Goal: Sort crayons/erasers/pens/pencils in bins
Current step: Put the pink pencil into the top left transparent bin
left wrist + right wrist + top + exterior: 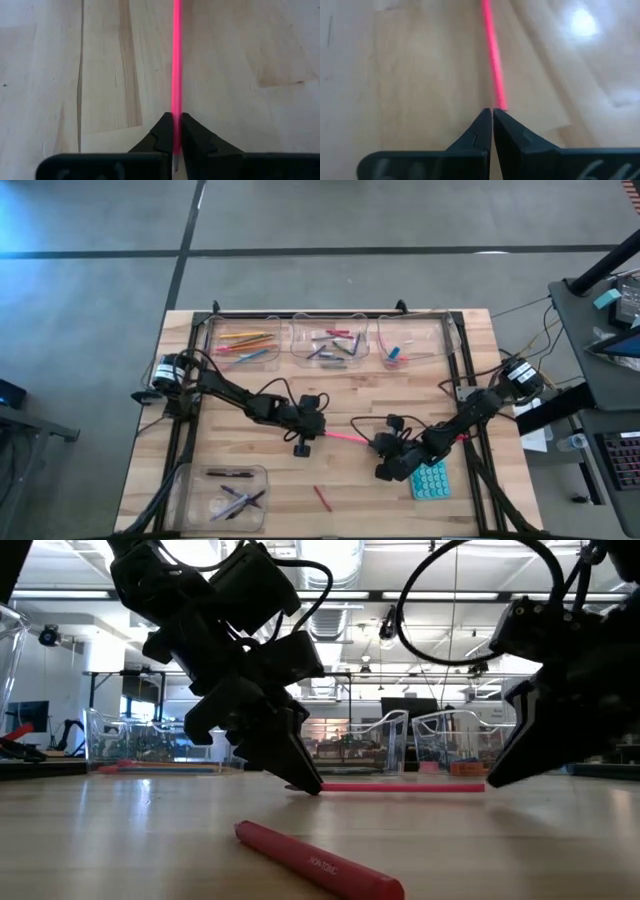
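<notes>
Wood table (250,450), concrete floor (90,290).

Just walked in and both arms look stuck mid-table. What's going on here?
The left gripper has its jaws shut on one end of a pink pencil lying on the table. The right gripper, jaws shut on nothing, sits at the pencil's other end. Three bins at the far edge and one near bin already hold items; a red crayon lies loose.
</notes>
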Controlling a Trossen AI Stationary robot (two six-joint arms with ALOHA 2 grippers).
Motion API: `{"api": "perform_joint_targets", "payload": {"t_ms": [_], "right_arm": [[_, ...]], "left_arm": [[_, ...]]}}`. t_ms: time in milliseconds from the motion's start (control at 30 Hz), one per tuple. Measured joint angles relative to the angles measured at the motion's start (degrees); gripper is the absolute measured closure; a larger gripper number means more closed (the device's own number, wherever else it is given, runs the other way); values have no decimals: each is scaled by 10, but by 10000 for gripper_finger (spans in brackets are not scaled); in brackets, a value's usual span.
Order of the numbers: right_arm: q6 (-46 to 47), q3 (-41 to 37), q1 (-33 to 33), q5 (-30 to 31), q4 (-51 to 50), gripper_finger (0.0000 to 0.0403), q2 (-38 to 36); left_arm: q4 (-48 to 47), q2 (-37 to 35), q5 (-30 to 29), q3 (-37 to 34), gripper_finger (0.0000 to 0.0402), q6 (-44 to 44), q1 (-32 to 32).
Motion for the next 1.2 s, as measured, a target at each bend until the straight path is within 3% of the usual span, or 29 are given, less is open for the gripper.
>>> {"api": "perform_joint_targets", "payload": {"t_ms": [167, 367, 533, 700, 933, 1100, 1200], "right_arm": [[15, 0, 8, 12, -21, 355, -28], [7, 0, 17, 14, -21, 283, -46], [2, 0, 19, 16, -29, 246, -61], [1, 1, 23, 17, -32, 242, -69], [5, 1, 24, 17, -31, 250, -70], [5, 1, 25, 20, -31, 249, -70], [5, 1, 25, 21, -31, 248, -70]], "left_arm": [[-5, 0, 0, 1, 400, 0, 0], [-12, -7, -4, 2, 400, -2, 0], [-85, -56, -28, 2, 401, -13, 0], [-168, -145, -94, -2, 401, -12, 2], [-378, -319, -234, -5, 401, -16, 12], [-505, -453, -311, -32, 402, -63, 62], [-532, -523, -322, -63, 401, -91, 111]]}}
